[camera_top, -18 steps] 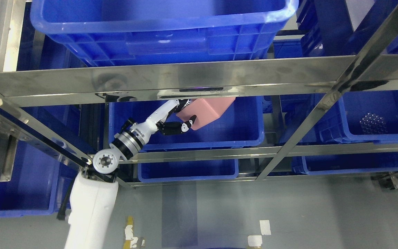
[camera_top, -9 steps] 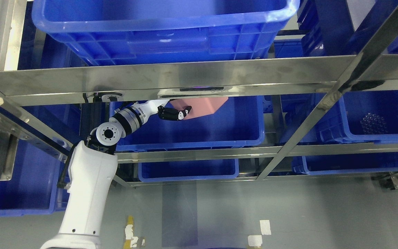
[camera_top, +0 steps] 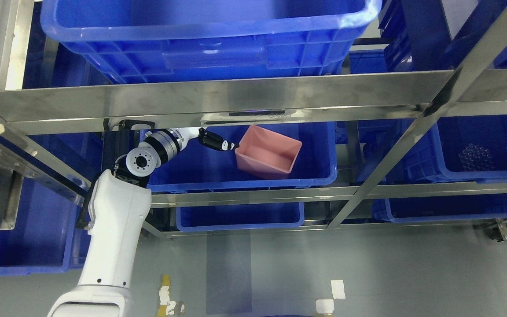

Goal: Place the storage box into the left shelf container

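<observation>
The pink storage box [camera_top: 267, 152] rests open side up inside the left blue shelf container [camera_top: 253, 179] on the middle shelf, slightly tilted, toward the right half. My left hand [camera_top: 220, 143] reaches in under the steel shelf beam, just left of the box's near corner. Its dark fingers are stretched out and hold nothing. The top of the hand is partly hidden by the beam. My left arm [camera_top: 112, 229] rises from the lower left.
A wide steel beam [camera_top: 236, 94] crosses just above the hand, with a large blue bin [camera_top: 209, 39] on top. A slanted steel post [camera_top: 394, 154] separates the right container [camera_top: 478, 176], which holds a dark knobbly object [camera_top: 475, 156]. Lower bins [camera_top: 240, 218] sit beneath.
The pink box left my left hand and dropped into the blue container, turning open side up. My hand drew back to the left and slightly down.
</observation>
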